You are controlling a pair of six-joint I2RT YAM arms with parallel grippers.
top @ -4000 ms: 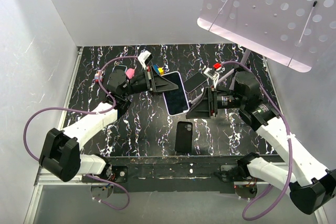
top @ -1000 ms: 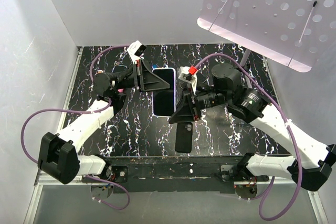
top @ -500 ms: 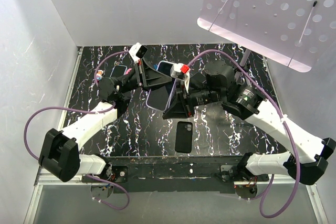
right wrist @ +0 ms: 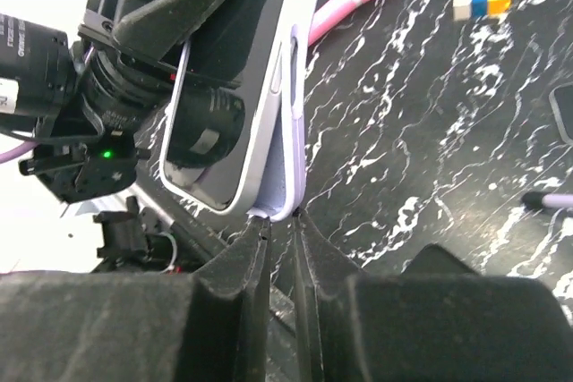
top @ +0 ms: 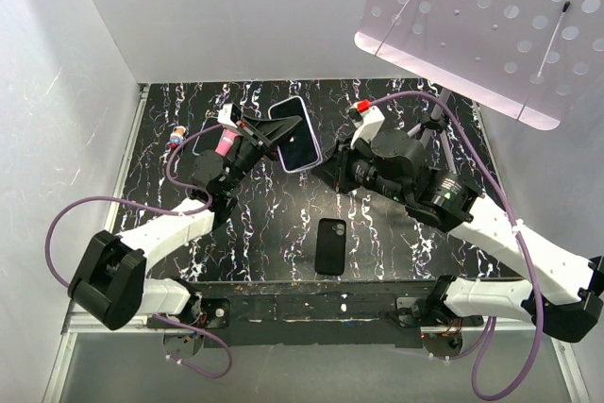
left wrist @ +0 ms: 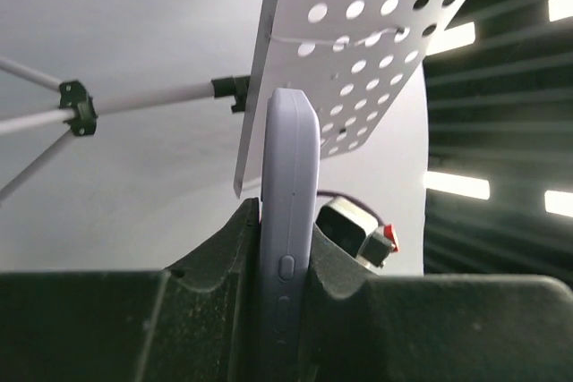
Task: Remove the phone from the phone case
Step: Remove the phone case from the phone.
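A: Black left hand (left wrist: 285,230) clamps the lavender phone case (left wrist: 288,158), phone (top: 294,137) inside, up off the tabletop (top: 255,224)?
B: Yes. Right hand (right wrist: 277,221) narrow at its lower corner, grip unclear. In the top view the case sits 10 o'clock from it, long axis 11-to-5.

The cased phone (top: 294,134) sits between left hand (top: 267,136) and right hand (top: 327,165) (seemingly above the table (top: 274,224)), a second phone (top: 330,244) nearer.

We are looking at a black bench (top: 274,228) with white streaks. White walls (top: 236,7) are standing around it. A white board (top: 491,16) full of holes is leaning over its right side, and long lights (left wrist: 457,185) are shining above.
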